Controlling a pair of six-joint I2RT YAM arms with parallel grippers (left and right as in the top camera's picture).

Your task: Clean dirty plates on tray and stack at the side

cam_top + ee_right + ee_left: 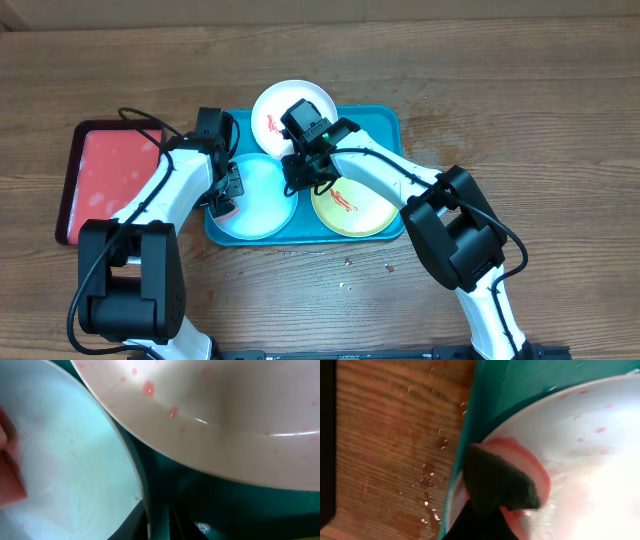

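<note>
Three plates point(262, 203) lie in the tray point(388, 120), a smaller tray point(110, 180) to its left.

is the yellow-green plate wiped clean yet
No, the yellow-green plate carries a red-orange smear near its middle in the overhead view.

table point(560, 80): wood, matt, grain showing | big tray point(385, 120): teal plastic, glossy | white plate point(300, 100), blue plate point(262, 195), yellow-green plate point(365, 212): smooth shiny plastic | sponge point(495, 485): soft pink foam, rough dark scouring face | small tray point(110, 180): red, matt
</note>
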